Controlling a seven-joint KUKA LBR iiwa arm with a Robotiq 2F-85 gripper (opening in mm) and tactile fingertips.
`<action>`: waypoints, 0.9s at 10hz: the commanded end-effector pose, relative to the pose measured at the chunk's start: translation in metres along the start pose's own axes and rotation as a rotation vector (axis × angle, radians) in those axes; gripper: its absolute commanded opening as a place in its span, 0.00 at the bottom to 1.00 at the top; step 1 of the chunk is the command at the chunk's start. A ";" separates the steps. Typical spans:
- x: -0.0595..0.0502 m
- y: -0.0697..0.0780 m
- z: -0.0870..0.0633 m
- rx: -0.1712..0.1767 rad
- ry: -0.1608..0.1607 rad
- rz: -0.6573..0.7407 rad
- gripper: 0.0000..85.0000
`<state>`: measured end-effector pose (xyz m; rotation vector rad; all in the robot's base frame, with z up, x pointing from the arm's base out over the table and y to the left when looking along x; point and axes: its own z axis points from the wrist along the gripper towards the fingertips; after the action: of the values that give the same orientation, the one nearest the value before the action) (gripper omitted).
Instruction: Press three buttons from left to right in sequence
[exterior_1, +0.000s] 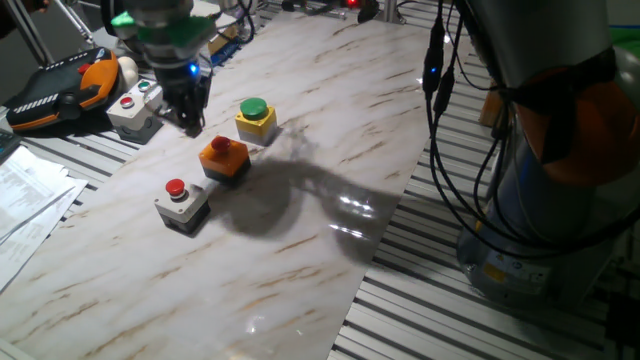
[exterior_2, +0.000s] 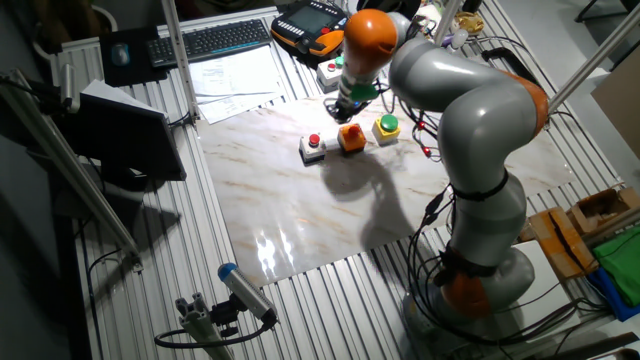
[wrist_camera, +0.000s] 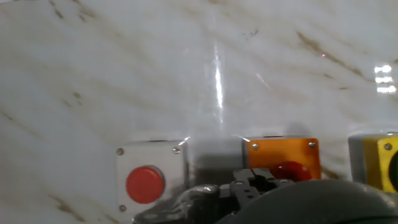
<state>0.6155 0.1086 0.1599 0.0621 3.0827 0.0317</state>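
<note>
Three small button boxes stand in a slanted row on the marble board. They are grey with a red cap (exterior_1: 180, 203), orange with a red cap (exterior_1: 224, 158) and yellow with a green cap (exterior_1: 255, 116). They also show in the other fixed view as grey (exterior_2: 313, 146), orange (exterior_2: 351, 137) and yellow (exterior_2: 387, 126). My gripper (exterior_1: 190, 122) hangs above the board just behind the orange box, touching no box. In the hand view the grey box (wrist_camera: 149, 180), the orange box (wrist_camera: 283, 160) and the yellow box's edge (wrist_camera: 380, 158) lie ahead. The dark fingertips (wrist_camera: 252, 180) sit together with no gap.
A larger grey box with a red and a green button (exterior_1: 135, 108) stands off the board behind my gripper. An orange and black pendant (exterior_1: 60, 90) and papers (exterior_1: 25, 195) lie to the left. The arm's base (exterior_2: 480, 280) and cables (exterior_1: 440, 120) stand at the board's right edge.
</note>
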 end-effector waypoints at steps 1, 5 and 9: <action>0.004 0.029 0.003 -0.008 0.000 0.008 0.01; 0.009 0.056 0.018 -0.013 -0.004 0.029 0.01; 0.011 0.066 0.024 -0.009 -0.003 0.038 0.01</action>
<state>0.6088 0.1753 0.1363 0.1207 3.0797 0.0467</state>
